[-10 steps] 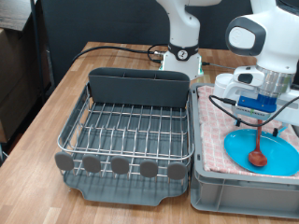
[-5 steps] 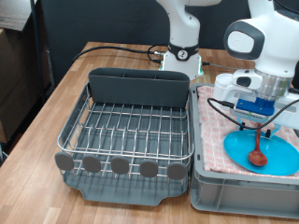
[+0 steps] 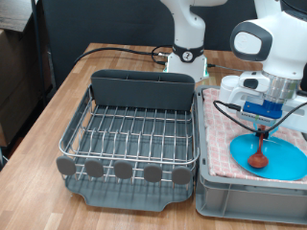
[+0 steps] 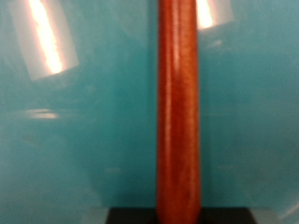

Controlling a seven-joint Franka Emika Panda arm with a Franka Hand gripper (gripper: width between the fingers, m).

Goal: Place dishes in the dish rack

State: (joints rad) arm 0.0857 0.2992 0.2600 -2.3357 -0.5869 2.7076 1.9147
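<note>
My gripper (image 3: 262, 119) is shut on the handle of a brown wooden spoon (image 3: 258, 153), which hangs upright at the exterior view's right. The spoon's bowl points down, at or just above a turquoise-blue plate (image 3: 283, 155). The plate lies flat on the pink checked cloth (image 3: 219, 134) in a grey bin (image 3: 245, 199). In the wrist view the spoon handle (image 4: 177, 103) fills the middle, with the plate (image 4: 84, 140) behind it. The dish rack (image 3: 134, 134) stands to the left of the bin, and nothing shows on its wire grid.
The rack has a tall grey caddy (image 3: 142, 88) at its back and a row of round grey tabs (image 3: 123, 170) at its front. A second white robot base (image 3: 188, 48) and black cables (image 3: 125, 50) are behind it. The wooden table (image 3: 48, 115) ends at the left.
The spoon's bowl has shifted slightly left over the plate. The gripper has barely moved.
</note>
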